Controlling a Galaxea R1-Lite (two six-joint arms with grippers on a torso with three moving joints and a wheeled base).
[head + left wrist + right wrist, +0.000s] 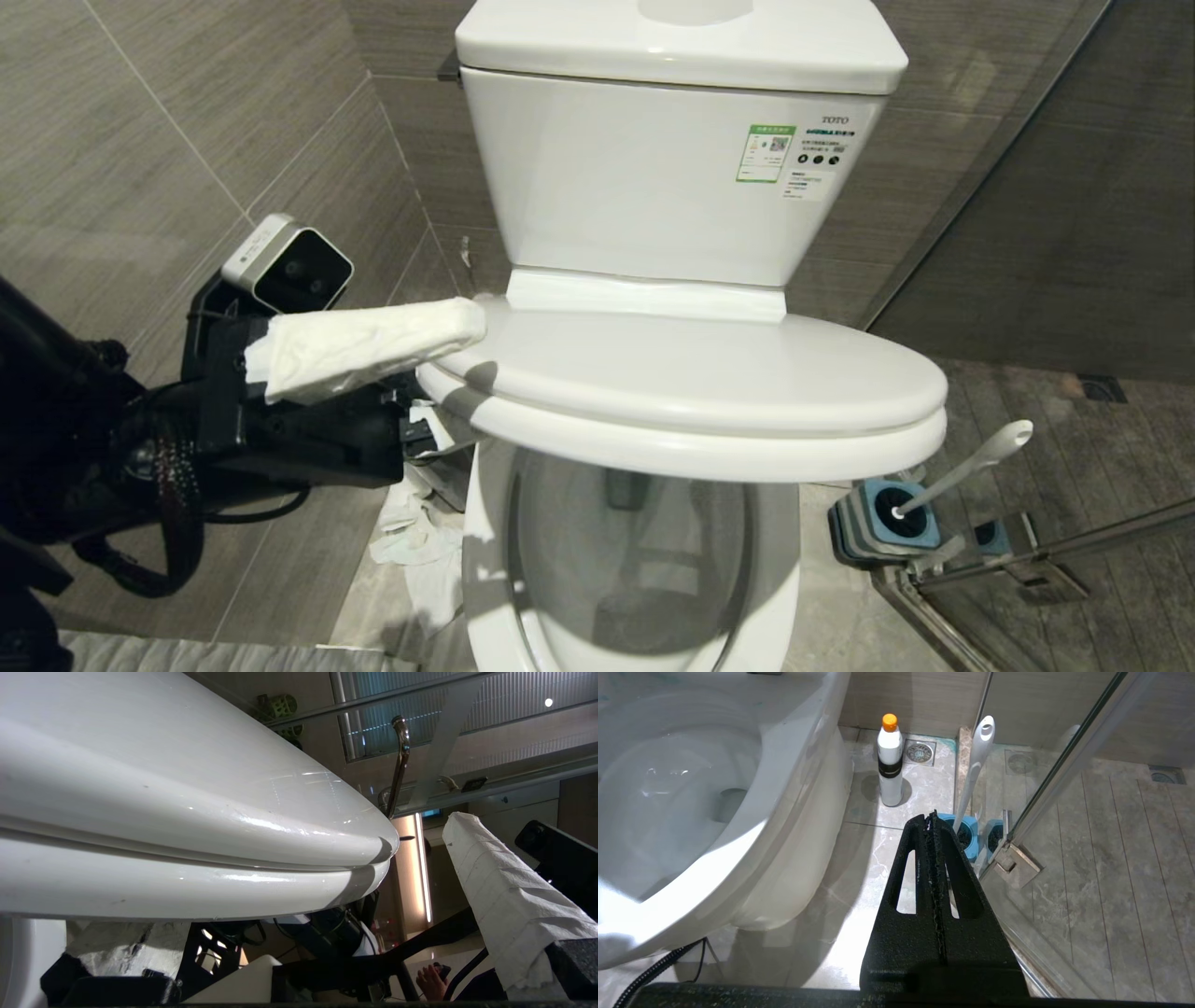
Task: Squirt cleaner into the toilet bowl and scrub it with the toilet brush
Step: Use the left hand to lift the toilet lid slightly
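A: Why are the seat and lid (691,373) hanging halfway over the toilet (635,560)?

B: The left gripper (373,392) has them propped. Its fingers are spread wide, the paper-wrapped finger (364,345) lying on top at the lid's edge, and I'd judge the other is beneath; the lid is being swung on its hinge. Up or down, I can't tell.

A: And the brush (962,471)?

B: One brush, leaning in its blue holder (887,523) on the floor just beside the toilet, untouched.

A: Cleaner?

B: One bottle (890,760) with an orange cap, standing on the tiles between toilet and holder.

A: The other arm?

B: The right gripper (933,826) is pressed together, empty, hanging above the floor near the brush.
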